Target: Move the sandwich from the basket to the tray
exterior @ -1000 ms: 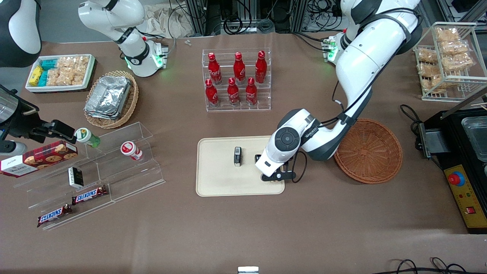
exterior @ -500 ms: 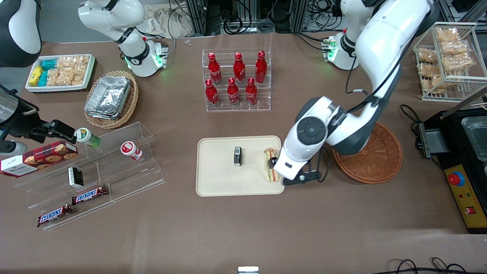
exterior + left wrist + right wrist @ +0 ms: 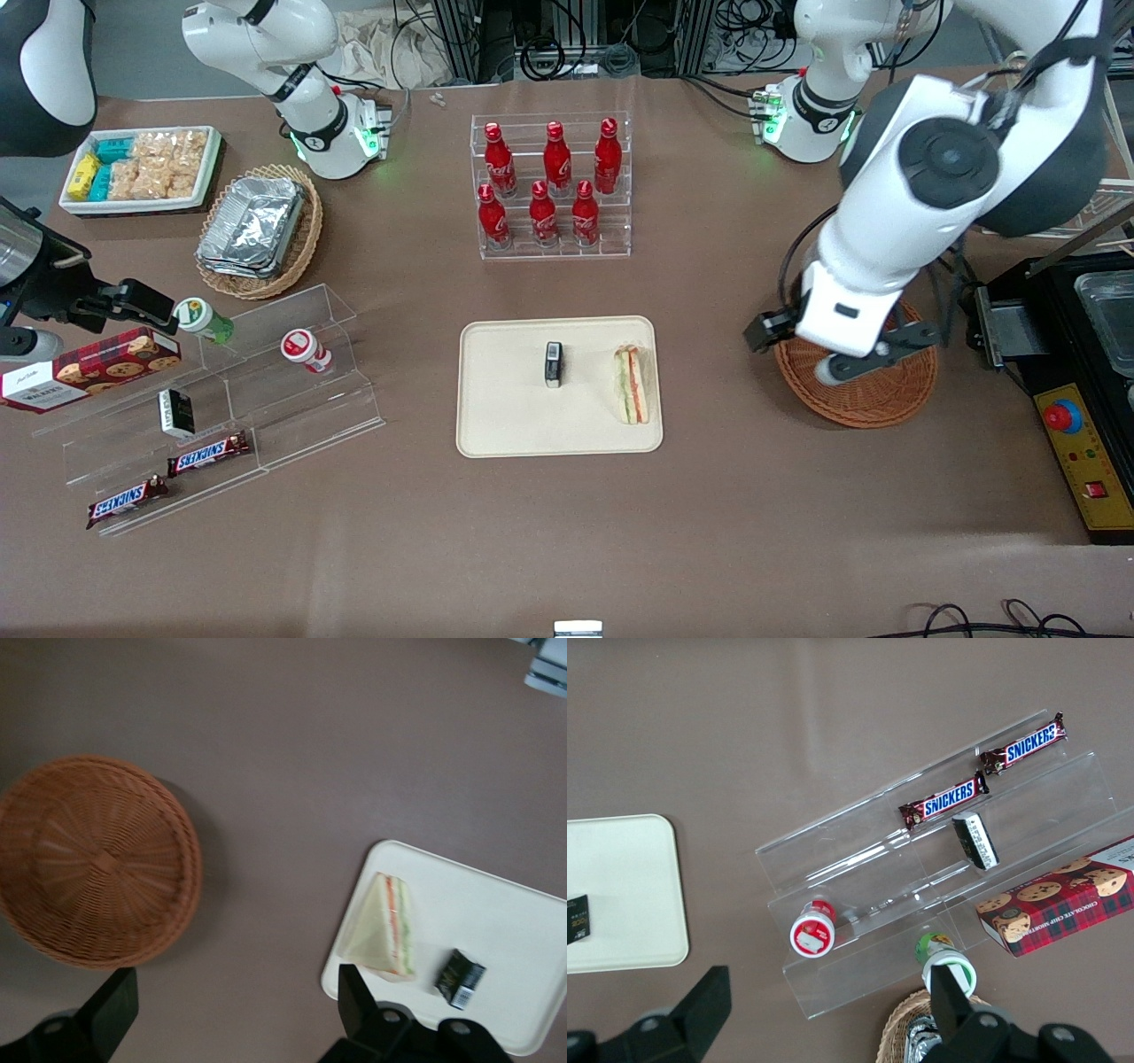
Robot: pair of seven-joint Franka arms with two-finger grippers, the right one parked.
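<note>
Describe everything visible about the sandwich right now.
The sandwich is a triangular wedge of pale bread with red, green and orange filling layers along its cut edge. It lies on the cream tray, close to the rim on the working arm's side, apart from the small dark packet that shares the tray. Nothing grips it: the gripper hangs open, raised near the empty reddish-brown basket.

You've let go of the sandwich (image 3: 632, 385): it now lies on the tray (image 3: 505, 416), at the edge toward the basket (image 3: 873, 394). Your gripper (image 3: 232, 1010) has lifted off the tray, fingers spread apart, and now hangs high over the basket.
</note>
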